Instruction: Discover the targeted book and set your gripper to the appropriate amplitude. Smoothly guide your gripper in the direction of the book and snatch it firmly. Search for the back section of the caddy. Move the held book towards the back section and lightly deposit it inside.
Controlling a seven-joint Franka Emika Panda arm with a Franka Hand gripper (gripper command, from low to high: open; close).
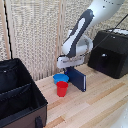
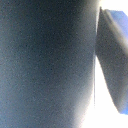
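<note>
Where pincer descends, book directly beneath.

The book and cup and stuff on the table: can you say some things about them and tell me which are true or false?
1. The book stands up on its edge. True.
2. The cup is green. False: it is red.
3. The book is inside the caddy. False: it is on the table, apart from the caddy.
4. The hand is right above the book. True.
5. A blue bowl sits behind the cup. True.
6. The cup is tipped over. False: it stands upright.
</note>
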